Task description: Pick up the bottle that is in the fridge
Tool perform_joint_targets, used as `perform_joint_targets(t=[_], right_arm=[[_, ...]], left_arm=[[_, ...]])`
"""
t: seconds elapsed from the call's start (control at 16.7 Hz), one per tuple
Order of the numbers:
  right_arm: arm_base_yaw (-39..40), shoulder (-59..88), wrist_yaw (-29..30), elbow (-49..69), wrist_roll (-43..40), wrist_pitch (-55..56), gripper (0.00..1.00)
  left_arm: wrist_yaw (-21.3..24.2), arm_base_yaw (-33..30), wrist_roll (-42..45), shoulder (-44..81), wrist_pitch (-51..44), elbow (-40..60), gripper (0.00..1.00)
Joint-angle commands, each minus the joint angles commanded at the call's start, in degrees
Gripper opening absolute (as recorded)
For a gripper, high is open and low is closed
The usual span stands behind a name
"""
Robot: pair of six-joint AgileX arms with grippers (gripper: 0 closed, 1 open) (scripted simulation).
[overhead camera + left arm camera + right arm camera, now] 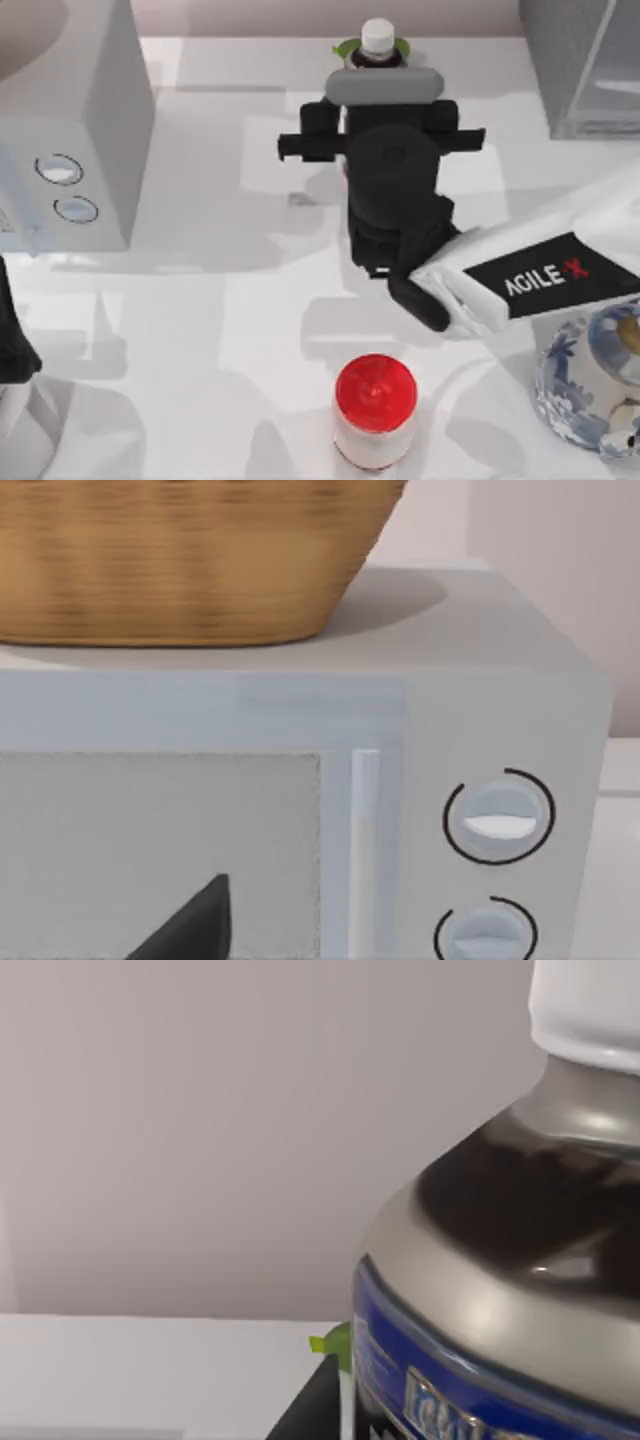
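White tabletop (pixel 230 300) ran across the top view, with a pale wall behind it. At upper centre of the frame the right gripper (pixel 378 75) sat at the dark bottle (pixel 377 42) with the white cap; whether its jaws were open or clamped on the bottle could not be told, since the wrist covered them. In the right wrist view that bottle (pixel 500 1260) stood very close, dark liquid under a silvery shoulder and a blue label band below, with a small green thing (pixel 335 1344) just beside it. The right arm (pixel 540 275) stretched from the right edge of the frame toward the bottle. The fridge (pixel 585 65), a grey box with a glassy panel, stood in the upper right corner, apart from the bottle. A red-capped white bottle (pixel 375 410) stood at lower centre, and a blue-and-white patterned vessel (pixel 590 385) at lower right. At upper left was the pale grey box (pixel 75 130) with two round dials; the left wrist view showed a wicker basket (pixel 190 560) on top of it. The left arm (pixel 15 340) rested at the left edge.
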Motion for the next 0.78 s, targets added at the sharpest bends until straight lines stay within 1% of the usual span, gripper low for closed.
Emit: perform_joint_targets(t=[0.3,0.6,0.78], right_arm=[[-2.72,7.86,-2.90,6.56,0.06,1.98,0.00],[-3.10,8.69,-3.33,7.49,0.05,2.31,0.00],[-3.10,8.69,-3.33,7.49,0.05,2.31,0.23]], left_arm=[[0.00,0.00,0.00,0.00,0.00,0.00,1.00],[0.00,0.00,0.00,0.00,0.00,0.00,1.00],[0.00,0.00,0.00,0.00,0.00,0.00,1.00]])
